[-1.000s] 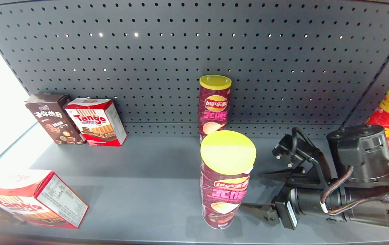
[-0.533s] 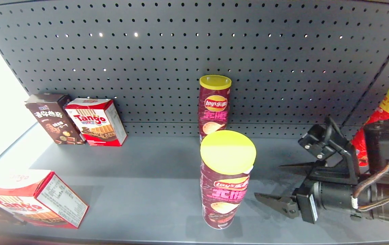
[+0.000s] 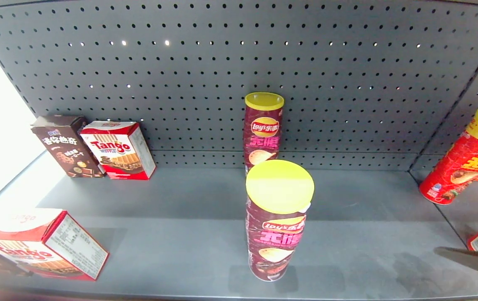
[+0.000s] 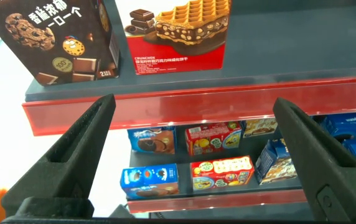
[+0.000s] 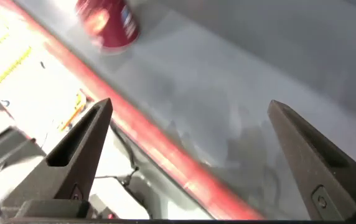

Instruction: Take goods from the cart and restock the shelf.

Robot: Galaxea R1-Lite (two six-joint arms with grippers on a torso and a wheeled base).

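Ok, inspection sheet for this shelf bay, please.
Surface: grey shelf, red front edge.
Job's things: maroon chip cans upright mid-shelf, front can directly ahead of rear can.
Clutter: brown cookie box and red wafer box back left; second wafer box front left; red chip cans in right bay.
Grippers: left gripper open, facing the shelf front; right gripper open, at the right front corner.
Cables: thin dark lines under shelf edge, maybe wires.
Surroundings: perforated back panel; stocked lower shelves.

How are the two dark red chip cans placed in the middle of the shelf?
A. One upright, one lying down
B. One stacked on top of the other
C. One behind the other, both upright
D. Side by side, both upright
C: the front can and the back can both stand upright on the shelf, one behind the other.
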